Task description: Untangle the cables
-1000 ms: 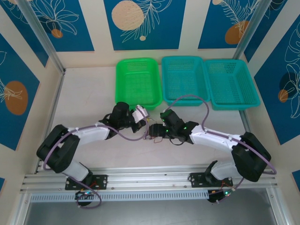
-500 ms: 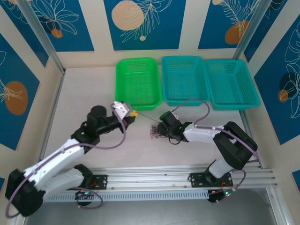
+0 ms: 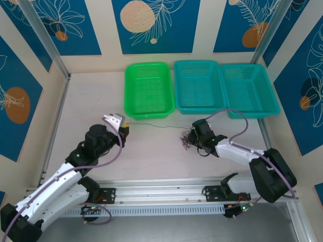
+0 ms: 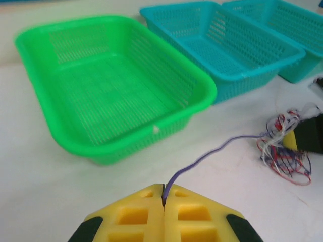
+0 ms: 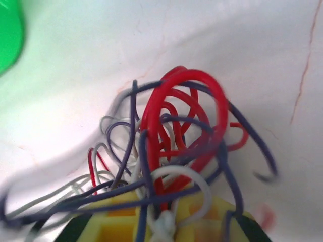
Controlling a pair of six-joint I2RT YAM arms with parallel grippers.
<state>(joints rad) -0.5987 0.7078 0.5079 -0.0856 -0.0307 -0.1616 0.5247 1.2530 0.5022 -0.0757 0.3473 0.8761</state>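
Observation:
A tangle of thin red, whitish and purple-blue cables [image 3: 187, 137] lies on the table right of centre; close up the same bundle [image 5: 176, 151] loops over yellow pads. My right gripper [image 3: 194, 135] is shut on this bundle [image 4: 282, 146]. One purple-blue wire [image 4: 202, 159] runs out of it to the left, stretched across the table [image 3: 156, 126]. My left gripper [image 4: 163, 196] is shut on the end of that wire, its yellow pads [image 4: 136, 214] pressed together. In the top view the left gripper [image 3: 124, 128] sits below the green basket's left corner.
A green basket [image 3: 148, 89] and two teal baskets [image 3: 198, 85] [image 3: 249, 89] stand in a row at the back. The green basket's near rim [image 4: 151, 136] is just beyond the left gripper. Bare table [image 3: 151, 156] lies between the arms.
The left gripper has pulled back to the left and toward me, drawing the purple-blue wire out longer. The right gripper has shifted right with the bundle.

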